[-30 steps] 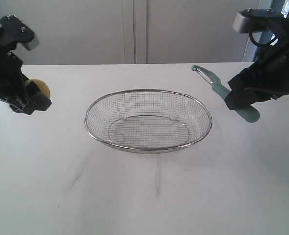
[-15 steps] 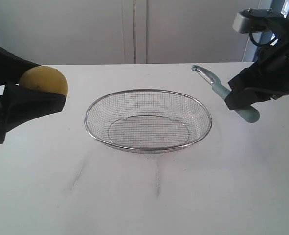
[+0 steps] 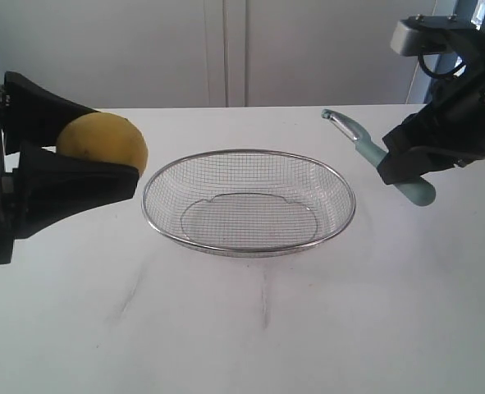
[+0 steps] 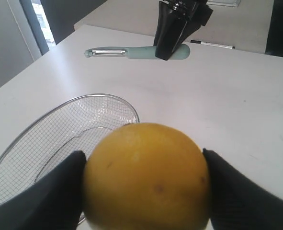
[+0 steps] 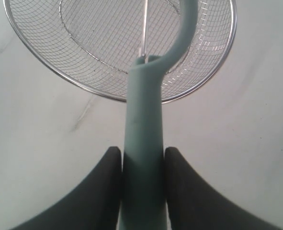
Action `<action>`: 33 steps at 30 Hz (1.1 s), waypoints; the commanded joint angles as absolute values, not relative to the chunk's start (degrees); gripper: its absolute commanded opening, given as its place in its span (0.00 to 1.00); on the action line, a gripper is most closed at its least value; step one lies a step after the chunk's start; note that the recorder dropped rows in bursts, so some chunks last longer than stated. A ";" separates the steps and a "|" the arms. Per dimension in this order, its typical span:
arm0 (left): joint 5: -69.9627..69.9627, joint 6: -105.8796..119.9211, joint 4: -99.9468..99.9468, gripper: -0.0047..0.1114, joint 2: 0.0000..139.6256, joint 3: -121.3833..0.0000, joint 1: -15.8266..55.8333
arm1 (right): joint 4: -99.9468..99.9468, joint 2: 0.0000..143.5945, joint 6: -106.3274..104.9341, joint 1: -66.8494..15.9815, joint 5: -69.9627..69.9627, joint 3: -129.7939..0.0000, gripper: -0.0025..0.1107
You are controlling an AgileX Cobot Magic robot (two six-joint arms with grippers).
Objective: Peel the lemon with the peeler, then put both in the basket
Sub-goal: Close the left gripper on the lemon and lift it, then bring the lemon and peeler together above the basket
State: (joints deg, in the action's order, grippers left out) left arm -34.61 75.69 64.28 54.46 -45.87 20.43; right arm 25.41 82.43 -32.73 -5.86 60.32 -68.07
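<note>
The yellow lemon [image 3: 104, 144] [image 4: 146, 176] is held in the air at the left, with my left gripper [image 3: 90, 156] [image 4: 143, 184] shut on it, one black finger on each side. The teal-handled peeler [image 3: 365, 148] [image 5: 143, 143] is held at the right, its curved metal blade head pointing toward the middle; my right gripper [image 3: 406, 168] [image 5: 142, 165] is shut on its handle. The silver wire-mesh basket [image 3: 249, 201] [image 4: 60, 129] [image 5: 117, 43] stands on the white table between both arms, with nothing in it.
A white table [image 3: 250, 328] carries the basket. A pale wall stands behind the table. A dark pen [image 4: 212, 45] lies on the table past the right arm in the left wrist view.
My left gripper has swung up and toward the camera and the basket with the lemon, now looming large at the left. The right arm and the peeler have not moved.
</note>
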 commanded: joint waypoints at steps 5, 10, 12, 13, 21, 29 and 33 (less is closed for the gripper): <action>-34.33 75.86 66.82 0.04 53.96 -45.69 20.76 | 25.85 81.84 -33.56 -5.78 60.10 -67.86 0.02; -34.21 75.86 66.82 0.04 53.96 -45.69 20.76 | 25.85 81.84 -33.56 -5.78 59.88 -67.86 0.02; -34.21 75.86 66.82 0.04 53.96 -45.69 20.76 | 25.85 81.84 -33.56 -5.78 59.88 -67.86 0.02; -34.21 75.86 66.82 0.04 53.96 -45.69 20.76 | 25.85 81.84 -33.56 -5.78 59.77 -67.86 0.02; -33.18 76.72 66.82 0.04 54.07 -45.69 20.76 | 26.11 81.84 -32.66 -5.78 57.17 -67.86 0.02; -26.58 76.70 66.82 0.04 54.42 -45.69 20.76 | 36.91 84.90 -32.52 -5.78 57.81 -67.86 0.02; -25.54 76.88 66.82 0.04 56.50 -45.69 20.76 | 44.21 90.69 -35.83 -5.90 57.70 -66.46 0.02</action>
State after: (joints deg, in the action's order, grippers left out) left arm -25.97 76.70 64.74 55.66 -45.87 20.54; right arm 39.77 88.86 -32.80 -5.86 57.81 -67.43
